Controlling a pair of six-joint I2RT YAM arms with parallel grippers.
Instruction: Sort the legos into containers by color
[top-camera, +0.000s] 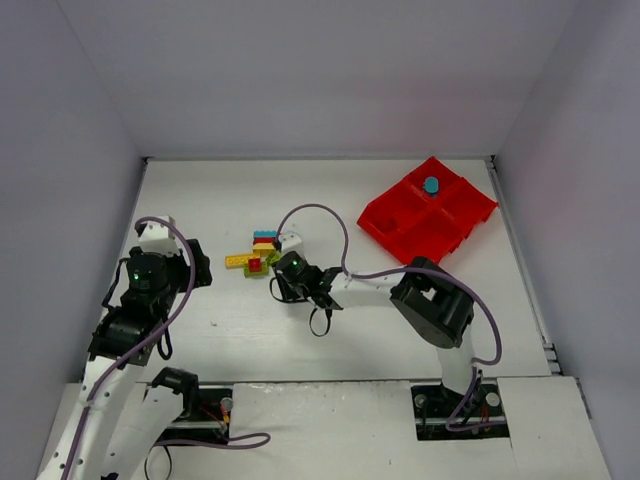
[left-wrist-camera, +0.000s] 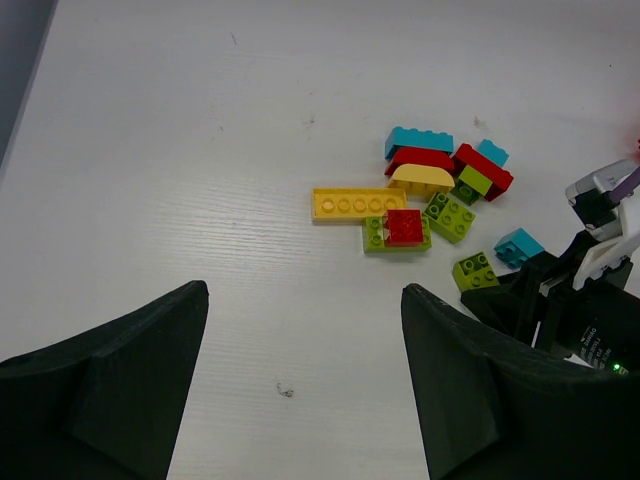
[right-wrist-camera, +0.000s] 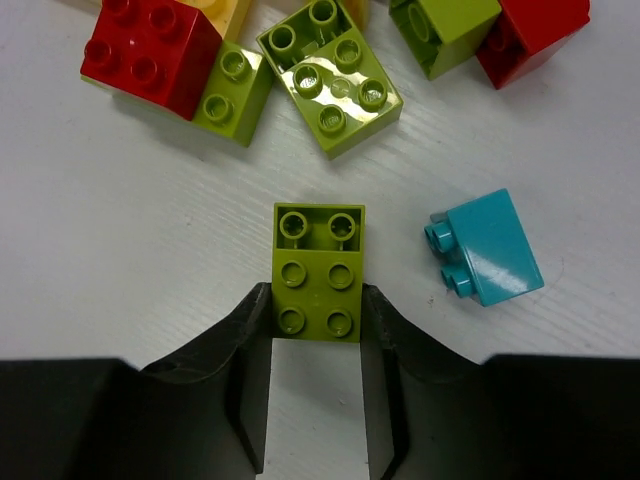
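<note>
One lime-green brick (right-wrist-camera: 318, 262) was the piece in hand. It sat studs up on the white worktop (left-wrist-camera: 200, 150), at the near edge of the pile (left-wrist-camera: 405, 227) of loose bricks. The right end effector (right-wrist-camera: 318, 300) had its two dark fingers pressed against the brick's opposite sides, pinching its nearer half. Nothing showed the brick lifted; it looked to be resting on the worktop. A loose cyan piece (right-wrist-camera: 490, 250) lay at the same edge of the pile, clear of the fingers. Other lime-green, red and yellow pieces sat close by, deeper in the pile.

The left end effector (left-wrist-camera: 303, 292) hung to the left of the pile and nearer the arm bases, fingers spread wide with nothing between them.

The red tray (top-camera: 388, 222) stood well to the right of the pile and somewhat farther back. Its far compartment held one cyan brick (top-camera: 431, 185); the other three showed nothing I could make out.

By my reading, the step was the grasp of a green piece, early in the sort, with most of the pile not yet moved. The next move would call for a straight lift, so that the close neighbours were not dragged along. After that would come a carry rightward over the tray wall and a release into a compartment other than the one holding cyan. The grip covered only part of the brick, so it might tip when raised.
</note>
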